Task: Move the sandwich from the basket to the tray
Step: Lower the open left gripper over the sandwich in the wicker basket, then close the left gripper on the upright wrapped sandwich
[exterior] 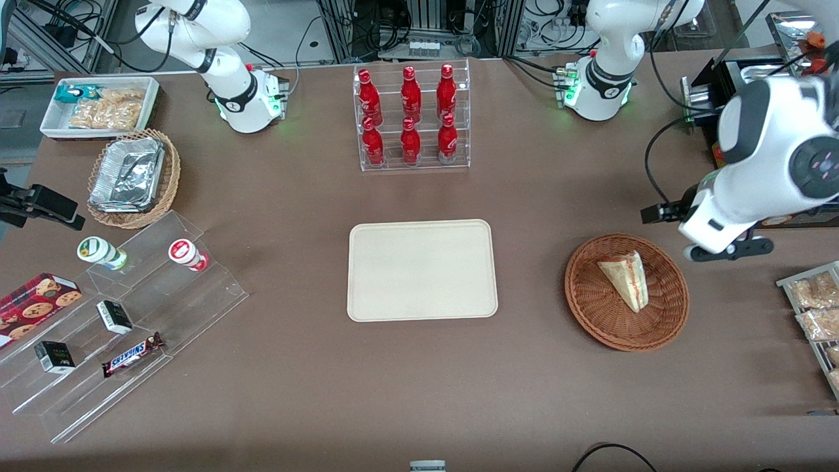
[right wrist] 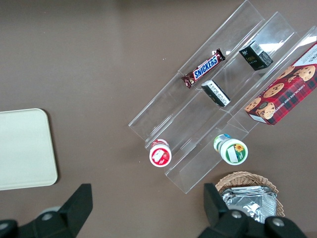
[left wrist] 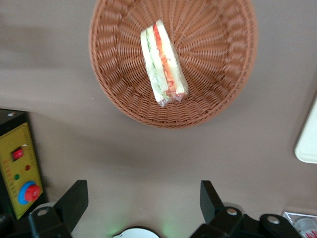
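The sandwich (exterior: 626, 278) (left wrist: 163, 64), a pale wedge with a red-pink stripe, lies in the round reddish-brown basket (exterior: 590, 301) (left wrist: 114, 94). The cream tray (exterior: 419, 269) (left wrist: 308, 144) lies flat at the table's middle, beside the basket toward the parked arm's end, with nothing on it. My gripper (exterior: 727, 250) (left wrist: 143, 198) hovers over bare table just outside the basket's rim, toward the working arm's end and slightly farther from the front camera. It is open wide, with nothing between its fingers (left wrist: 74, 198).
A rack of red bottles (exterior: 411, 118) stands farther from the front camera than the tray. A yellow control box (left wrist: 20, 163) and bagged snacks (exterior: 816, 301) sit near my gripper. Acrylic steps with snacks (exterior: 118, 314) and a tan basket of foil containers (exterior: 131, 177) lie toward the parked arm's end.
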Available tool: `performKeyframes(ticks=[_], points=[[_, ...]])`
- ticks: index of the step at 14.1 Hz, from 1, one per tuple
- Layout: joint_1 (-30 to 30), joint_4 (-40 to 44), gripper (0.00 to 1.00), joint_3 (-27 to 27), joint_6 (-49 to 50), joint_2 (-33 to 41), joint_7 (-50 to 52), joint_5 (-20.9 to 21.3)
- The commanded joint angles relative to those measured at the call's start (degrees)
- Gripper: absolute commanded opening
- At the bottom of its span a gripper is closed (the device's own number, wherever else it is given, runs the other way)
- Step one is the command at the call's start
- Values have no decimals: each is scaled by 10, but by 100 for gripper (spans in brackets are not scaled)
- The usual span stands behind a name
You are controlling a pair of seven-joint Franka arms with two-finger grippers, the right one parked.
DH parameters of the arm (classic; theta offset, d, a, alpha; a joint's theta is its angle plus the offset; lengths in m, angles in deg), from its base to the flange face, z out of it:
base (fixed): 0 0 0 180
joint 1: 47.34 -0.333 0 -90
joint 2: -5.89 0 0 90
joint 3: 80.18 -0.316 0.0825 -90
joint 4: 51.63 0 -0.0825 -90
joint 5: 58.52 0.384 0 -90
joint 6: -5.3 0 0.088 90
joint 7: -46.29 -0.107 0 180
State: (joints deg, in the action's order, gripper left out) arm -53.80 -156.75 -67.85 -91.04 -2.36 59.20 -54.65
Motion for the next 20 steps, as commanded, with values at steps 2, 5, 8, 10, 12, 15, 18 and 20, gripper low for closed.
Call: performKeyframes(ticks=[2, 5, 8, 10, 12, 15, 18, 20], points=[[-6, -59, 100, 2, -118, -33, 48, -3], [-6, -94, 100, 2, -221, -65, 129, 0], [-6, -93, 100, 2, -275, -98, 184, 1], [-7, -94, 100, 1, -293, -117, 185, 0], [-7, -97, 100, 1, -315, -133, 186, 1], [-8, -104, 100, 1, -339, -149, 202, 1], [-8, -105, 58, 1, -338, -149, 218, 1], [-8, -104, 20, 1, -333, -149, 230, 1]])
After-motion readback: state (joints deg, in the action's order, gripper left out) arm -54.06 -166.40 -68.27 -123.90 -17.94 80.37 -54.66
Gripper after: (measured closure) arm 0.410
